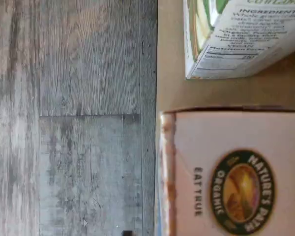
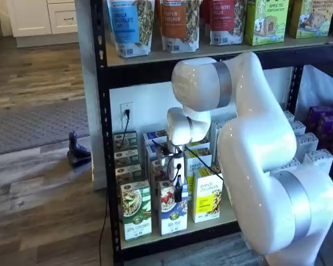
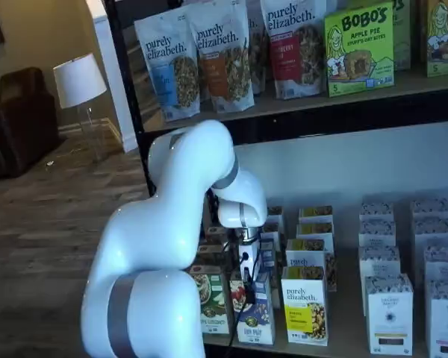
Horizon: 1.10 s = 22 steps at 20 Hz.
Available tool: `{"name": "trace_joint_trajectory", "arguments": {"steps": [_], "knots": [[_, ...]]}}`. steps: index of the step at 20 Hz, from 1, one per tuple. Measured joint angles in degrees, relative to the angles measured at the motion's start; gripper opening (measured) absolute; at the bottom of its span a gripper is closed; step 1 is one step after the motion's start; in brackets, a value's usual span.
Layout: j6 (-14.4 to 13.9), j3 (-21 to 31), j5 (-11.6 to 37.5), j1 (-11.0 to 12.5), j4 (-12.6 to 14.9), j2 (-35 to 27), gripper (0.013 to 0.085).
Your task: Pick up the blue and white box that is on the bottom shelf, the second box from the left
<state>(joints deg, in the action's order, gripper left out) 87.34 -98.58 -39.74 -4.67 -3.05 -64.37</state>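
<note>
1. The white arm (image 2: pixel 255 149) fills much of both shelf views, bent down in front of the black rack with its wrist over the lowest tier.
2. The bottom shelf (image 2: pixel 180 231) is a pale board edged by a black beam, carrying rows of cartons.
3. In its front row, the green-and-white carton (image 2: pixel 135 210) stands at the left end, the blue and white box (image 2: pixel 173 213) just beside it, and the yellow carton (image 2: pixel 207 195) on the other side.
4. The blue and white box stands upright at the shelf's front edge, its bowl picture facing out; in the wrist view its flat top (image 1: pixel 236 172) with a round green emblem shows directly below the camera.
5. The gripper (image 2: pixel 178 191) hangs right over the box's top, its black fingers at the upper edge of the carton.
6. Whether the fingers are spread or pressing the box I cannot tell; they show only as a dark shape.
</note>
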Motion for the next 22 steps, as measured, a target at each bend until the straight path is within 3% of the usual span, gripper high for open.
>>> {"name": "trace_joint_trajectory", "arguments": {"steps": [1, 3, 17, 21, 22], "knots": [[0.0, -0.1, -0.1, 0.0, 0.0, -0.1, 0.0770], [-0.2, -0.5, -0.3, -0.2, 0.0, -0.3, 0.0690], [-1.2, -1.2, 0.3, -1.1, 0.2, -1.5, 0.0690], [-1.4, -1.5, 0.1, -1.2, 0.2, -1.7, 0.0570], [-1.4, -1.5, 0.1, -1.3, 0.2, -1.7, 0.0570]]}}
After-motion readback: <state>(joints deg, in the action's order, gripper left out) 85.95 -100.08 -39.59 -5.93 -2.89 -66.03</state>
